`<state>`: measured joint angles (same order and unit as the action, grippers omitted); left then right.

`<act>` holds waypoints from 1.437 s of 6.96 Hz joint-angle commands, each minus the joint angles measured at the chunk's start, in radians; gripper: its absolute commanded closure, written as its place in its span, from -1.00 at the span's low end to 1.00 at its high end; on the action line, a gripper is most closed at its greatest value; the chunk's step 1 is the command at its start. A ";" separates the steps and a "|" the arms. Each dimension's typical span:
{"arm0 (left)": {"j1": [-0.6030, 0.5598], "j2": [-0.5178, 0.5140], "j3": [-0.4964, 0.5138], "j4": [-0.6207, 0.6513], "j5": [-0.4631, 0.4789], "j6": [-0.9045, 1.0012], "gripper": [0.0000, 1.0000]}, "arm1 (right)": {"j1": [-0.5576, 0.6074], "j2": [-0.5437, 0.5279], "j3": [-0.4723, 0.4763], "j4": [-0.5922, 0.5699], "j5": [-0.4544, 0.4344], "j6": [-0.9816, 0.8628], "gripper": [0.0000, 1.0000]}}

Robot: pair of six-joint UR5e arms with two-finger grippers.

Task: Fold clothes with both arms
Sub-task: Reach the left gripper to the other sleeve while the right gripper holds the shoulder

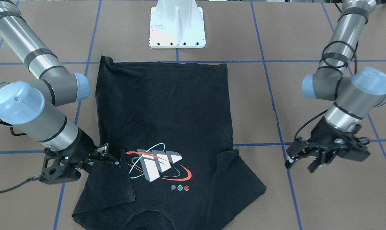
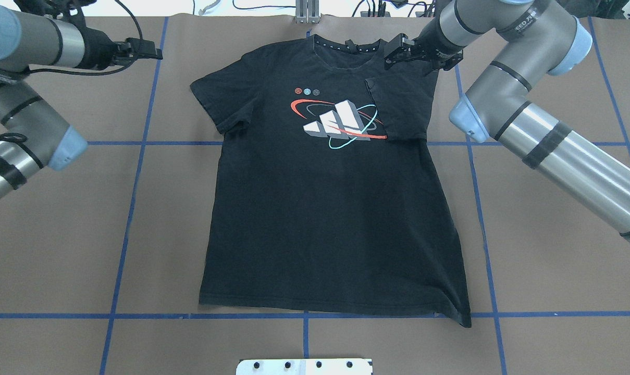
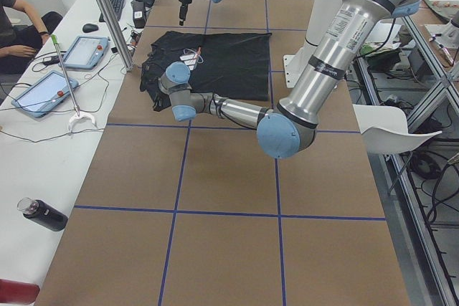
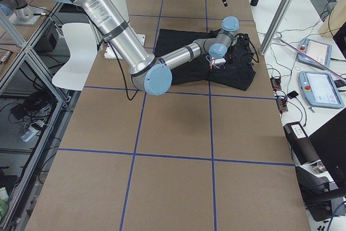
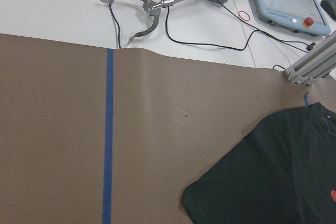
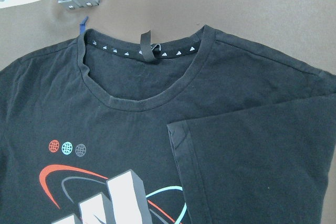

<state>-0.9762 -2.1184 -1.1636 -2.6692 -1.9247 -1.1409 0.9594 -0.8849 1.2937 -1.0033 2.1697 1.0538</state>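
The black T-shirt (image 2: 320, 208) lies flat and print-up on the brown table, collar towards the far edge. One sleeve (image 6: 252, 166) is folded inward, its corner covering the edge of the chest print (image 2: 341, 122). The other sleeve (image 2: 215, 99) lies spread out. My right gripper (image 1: 111, 155) hovers at the folded sleeve's shoulder, jaws apart, nothing between them. My left gripper (image 1: 300, 163) stands open over bare table, well off the spread sleeve. Its wrist view shows mostly bare table and the bench, with that sleeve in a corner.
The white pedestal base (image 1: 177, 28) stands at the shirt's hem side. Blue tape lines (image 2: 132, 208) grid the table. Beyond the collar edge, a white bench holds tablets (image 5: 286, 3), cables and a grabber tool (image 5: 136, 11). A person (image 3: 18, 26) sits there.
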 commanded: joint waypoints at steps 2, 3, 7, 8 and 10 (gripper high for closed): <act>0.100 -0.126 0.228 -0.058 0.165 -0.023 -0.91 | -0.002 -0.028 0.038 0.000 0.001 0.018 -1.00; 0.111 -0.161 0.267 -0.058 0.196 -0.023 -0.87 | -0.002 -0.026 0.035 0.000 0.001 0.017 -1.00; 0.123 -0.196 0.335 -0.055 0.225 -0.010 -0.55 | -0.004 -0.023 0.022 0.005 -0.001 0.017 -1.00; 0.128 -0.199 0.335 -0.055 0.225 -0.010 -0.51 | -0.002 -0.023 0.022 0.005 -0.001 0.017 -1.00; 0.145 -0.201 0.337 -0.054 0.239 -0.008 -0.44 | -0.002 -0.023 0.009 0.005 -0.001 0.015 -1.00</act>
<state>-0.8418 -2.3183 -0.8278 -2.7234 -1.6967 -1.1502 0.9563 -0.9082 1.3104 -0.9987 2.1691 1.0704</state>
